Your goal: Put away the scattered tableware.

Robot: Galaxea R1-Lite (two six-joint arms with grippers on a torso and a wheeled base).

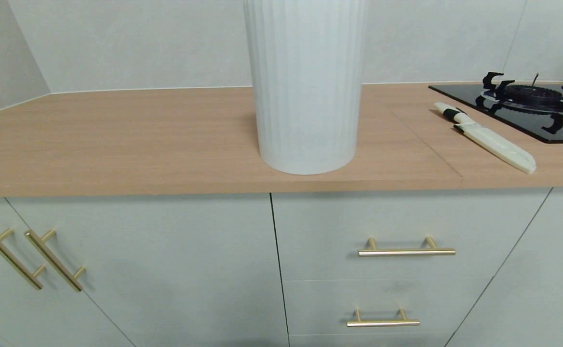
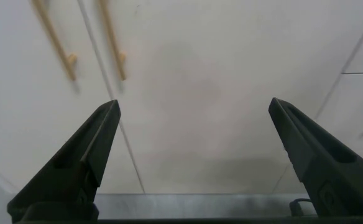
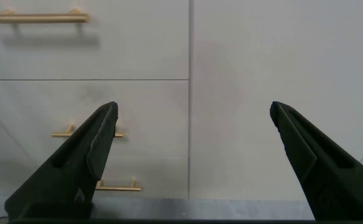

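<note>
A tall white ribbed container [image 1: 305, 82] stands on the wooden countertop [image 1: 117, 140] near its front edge. To its right a cream-coloured knife [image 1: 485, 136] with a black band on its handle lies flat on the counter beside the hob. My left gripper [image 2: 194, 109] is open, facing the white cabinet doors below the counter with nothing between its fingers. My right gripper [image 3: 194, 112] is open too, facing the drawer fronts, and holds nothing.
A black gas hob [image 1: 527, 103] with a burner grate sits at the counter's far right. Below the counter are white cabinet doors with two slanted gold handles [image 1: 31, 260] at left and drawers with gold bar handles [image 1: 406, 250] at right.
</note>
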